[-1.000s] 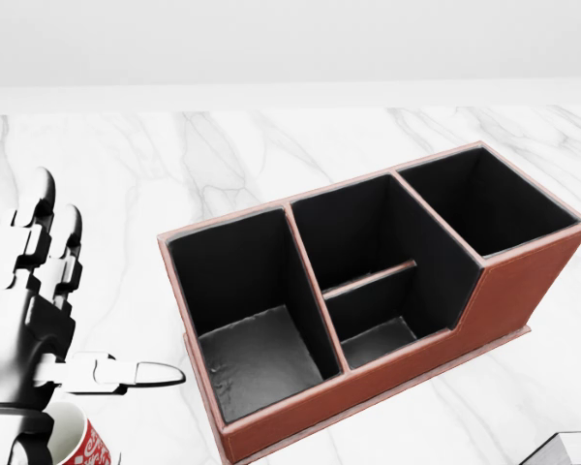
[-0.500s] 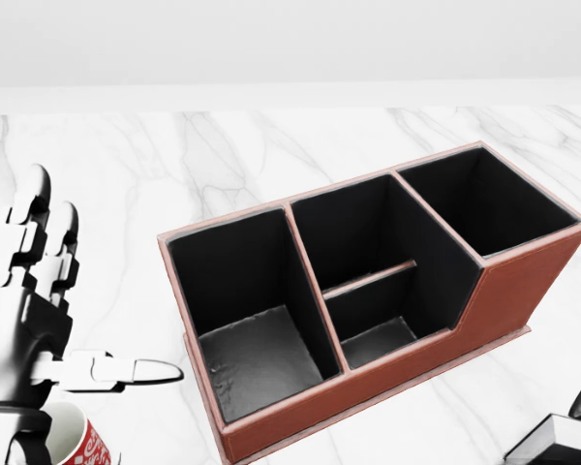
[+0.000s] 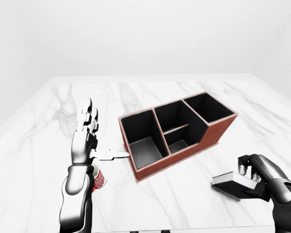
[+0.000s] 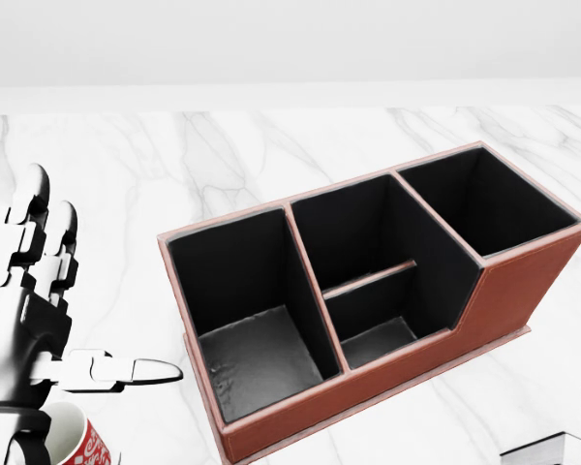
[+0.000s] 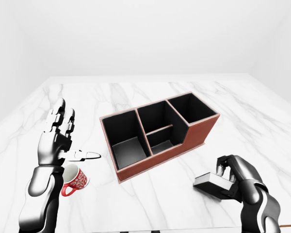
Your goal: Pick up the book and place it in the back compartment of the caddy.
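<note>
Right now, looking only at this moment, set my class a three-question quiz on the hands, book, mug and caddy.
1. True or false: the right hand grips the book.
2. The left hand is: A) shut on the mug, B) open above it, C) inside the caddy.
3. Fill in: in the right-eye view, the book is at the caddy's lower ____.

Key: 1 true; 2 B; 3 right.

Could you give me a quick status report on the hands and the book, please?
Right hand shut on book, right of caddy. Left hand open, idle above mug. Caddy compartments empty.
</note>
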Tool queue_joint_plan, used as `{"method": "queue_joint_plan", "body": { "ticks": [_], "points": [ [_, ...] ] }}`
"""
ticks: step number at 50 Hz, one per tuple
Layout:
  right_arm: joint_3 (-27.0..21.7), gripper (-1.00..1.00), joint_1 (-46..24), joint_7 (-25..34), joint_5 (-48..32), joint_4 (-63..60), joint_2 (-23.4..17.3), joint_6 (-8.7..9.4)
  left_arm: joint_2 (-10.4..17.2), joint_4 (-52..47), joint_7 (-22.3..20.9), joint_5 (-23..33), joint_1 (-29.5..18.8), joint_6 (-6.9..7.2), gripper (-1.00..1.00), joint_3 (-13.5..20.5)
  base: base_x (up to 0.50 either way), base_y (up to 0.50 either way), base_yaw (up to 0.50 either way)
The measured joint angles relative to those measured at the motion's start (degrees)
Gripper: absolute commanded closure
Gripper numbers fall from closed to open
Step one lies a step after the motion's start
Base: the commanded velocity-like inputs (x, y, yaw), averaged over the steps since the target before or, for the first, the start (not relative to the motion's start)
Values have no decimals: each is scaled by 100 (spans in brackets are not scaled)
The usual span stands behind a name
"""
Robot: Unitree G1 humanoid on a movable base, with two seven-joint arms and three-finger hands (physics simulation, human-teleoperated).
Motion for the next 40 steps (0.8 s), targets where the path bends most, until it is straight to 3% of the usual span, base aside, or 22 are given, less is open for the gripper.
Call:
{"method": "queue_joint_plan", "body": {
  "ticks": [8,23,40],
  "points": [
    [-72,100,-17,142,60,-334,54,112,-2,4,1,1,3,0,-100,-5,0,0,0],
    [84,100,-295,562,42,-1126,100,528,2,6,2,-9,-5,0,-100,5,0,0,0],
    [597,100,-656,870,-313,-1668,163,528,3,25,12,-9,-13,0,-100,6,0,0,0]
  ]
}}
